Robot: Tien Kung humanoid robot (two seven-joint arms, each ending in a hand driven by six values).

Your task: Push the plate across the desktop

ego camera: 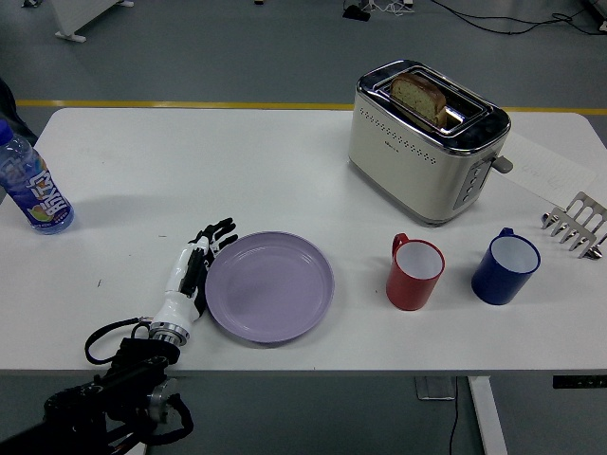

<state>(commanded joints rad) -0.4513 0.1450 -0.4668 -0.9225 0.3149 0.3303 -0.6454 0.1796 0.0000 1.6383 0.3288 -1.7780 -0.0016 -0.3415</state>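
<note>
Your left robot hand (194, 267), fingers extended and grasping nothing, presses the purple plate's (270, 286) left rim near the surface's (237, 161) front edge; push low and straight, stopping before the red mug (413, 273).

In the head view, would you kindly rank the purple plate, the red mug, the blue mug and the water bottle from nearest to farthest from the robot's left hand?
1. Purple plate: right against the left hand, on its right side.
2. Water bottle: at the table's far left edge.
3. Red mug: right of the plate.
4. Blue mug: farther right, past the red mug.
</note>
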